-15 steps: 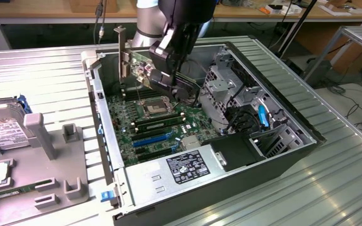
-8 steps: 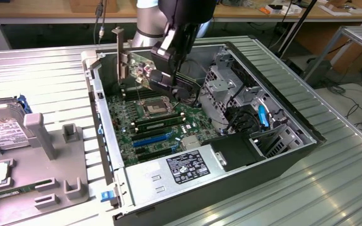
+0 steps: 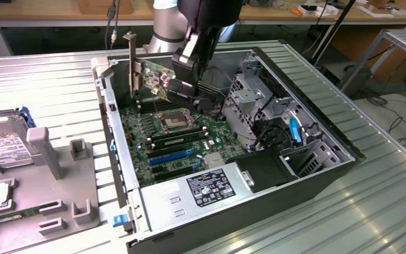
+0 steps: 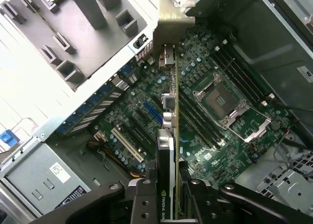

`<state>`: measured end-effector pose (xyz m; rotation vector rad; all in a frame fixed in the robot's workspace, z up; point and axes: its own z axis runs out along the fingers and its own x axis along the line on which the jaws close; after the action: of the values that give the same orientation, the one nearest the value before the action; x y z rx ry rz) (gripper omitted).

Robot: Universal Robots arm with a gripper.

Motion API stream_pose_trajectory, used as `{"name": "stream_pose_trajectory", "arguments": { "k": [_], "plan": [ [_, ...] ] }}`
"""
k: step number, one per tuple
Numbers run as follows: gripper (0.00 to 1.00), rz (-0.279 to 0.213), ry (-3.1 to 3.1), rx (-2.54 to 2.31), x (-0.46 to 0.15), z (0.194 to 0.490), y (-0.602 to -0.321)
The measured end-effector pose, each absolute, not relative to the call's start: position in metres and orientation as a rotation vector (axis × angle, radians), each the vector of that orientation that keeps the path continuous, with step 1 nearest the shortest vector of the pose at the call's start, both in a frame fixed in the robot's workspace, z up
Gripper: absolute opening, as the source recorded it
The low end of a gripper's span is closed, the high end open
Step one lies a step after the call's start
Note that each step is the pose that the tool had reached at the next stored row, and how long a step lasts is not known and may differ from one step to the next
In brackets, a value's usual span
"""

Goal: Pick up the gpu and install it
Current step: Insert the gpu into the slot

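**Gpu held in the hand over the open case**

From my station I saw the arm (image 3: 188, 21) reaching down into the open computer case (image 3: 330, 137), which lay on its side on the ribbed metal counter (image 3: 379, 211). The hand (image 3: 178, 87) was pinching the gpu (image 3: 154, 78), with one finger on each face of the card. In the wrist view the card ran edge-on away from the hand (image 4: 168, 197), and the fingers (image 4: 144, 202) pressed its black cooler side and its green side.

The gpu hung above the motherboard (image 3: 182, 145), tilted and not seated in any slot. Its silver end bracket (image 3: 130, 63) stood upright near the case wall on the exterior view's left and rose above the rim. Below and just beside the card sat the processor socket (image 3: 175, 119). In the wrist view the socket (image 4: 227, 104) lay to one side of the card's edge, and a white slot (image 4: 128, 145) and a blue slot (image 4: 151, 111) lay on the other side.

The labelled power supply (image 3: 206, 191) filled the near corner of the case. Well apart, on the exterior view's left, a grey holder (image 3: 48, 153) carried a silver hard drive (image 3: 2, 148) and a narrow green memory stick (image 3: 9, 218).
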<state>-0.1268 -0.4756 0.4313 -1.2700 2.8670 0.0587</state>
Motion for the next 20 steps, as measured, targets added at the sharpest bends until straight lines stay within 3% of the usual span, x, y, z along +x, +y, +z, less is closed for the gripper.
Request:
{"name": "stream_pose_trajectory", "arguments": {
  "k": [20],
  "plan": [
    [0.27, 0.059, 2.748, -1.518, -0.1268, 0.4312, -0.4756]
  ]
}}
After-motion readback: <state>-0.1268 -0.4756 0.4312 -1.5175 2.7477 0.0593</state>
